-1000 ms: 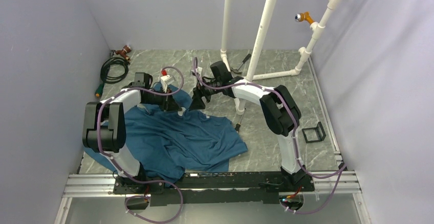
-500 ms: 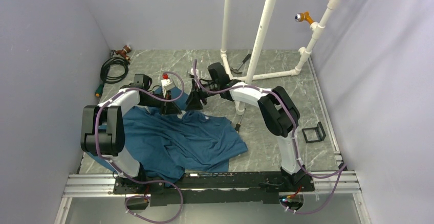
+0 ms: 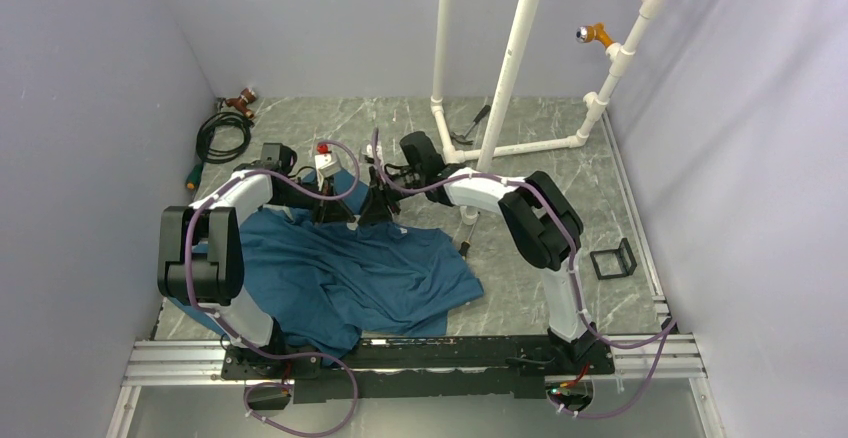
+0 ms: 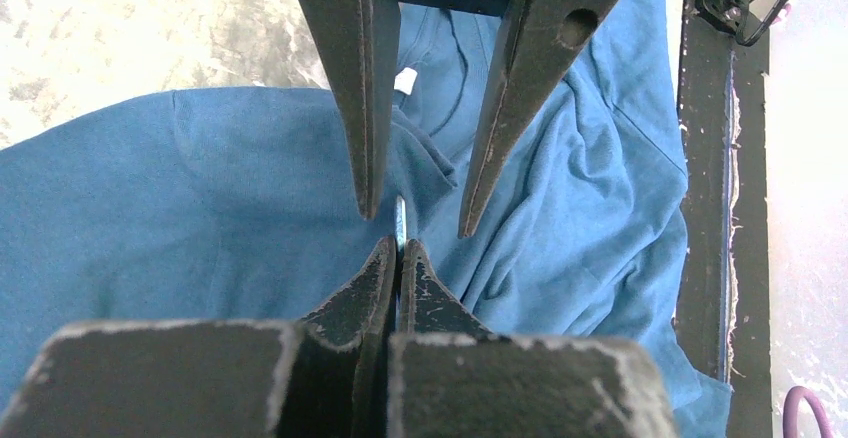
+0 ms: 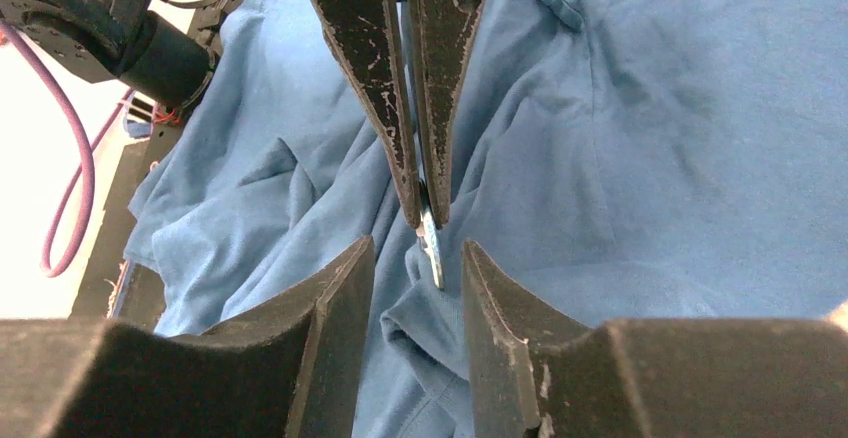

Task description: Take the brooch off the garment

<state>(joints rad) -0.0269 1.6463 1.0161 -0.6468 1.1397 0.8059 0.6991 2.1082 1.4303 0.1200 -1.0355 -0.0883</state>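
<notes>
The garment [image 3: 350, 268] is a teal-blue T-shirt lying crumpled on the table's left half, and it fills both wrist views [image 4: 200, 188] [image 5: 650, 138]. The brooch [image 5: 432, 246] shows edge-on as a thin pale disc [image 4: 400, 218] at the collar fold. My left gripper [image 4: 400, 245] [image 3: 340, 214] is shut on its lower part. My right gripper [image 5: 416, 250] [image 3: 378, 210] faces it tip to tip, open. Its fingers [image 4: 365, 158] straddle the brooch's free end, with a gap on each side.
A white pipe frame [image 3: 510, 68] stands at the back middle, one foot [image 3: 466, 216] just right of the grippers. A coiled black cable [image 3: 222, 136] lies at the back left. A small black bracket [image 3: 612, 260] sits at the right. Grey walls close in on both sides.
My right gripper has moved left to meet the left gripper, and its jaws have narrowed around the brooch. The left gripper stays shut, shifted slightly.
</notes>
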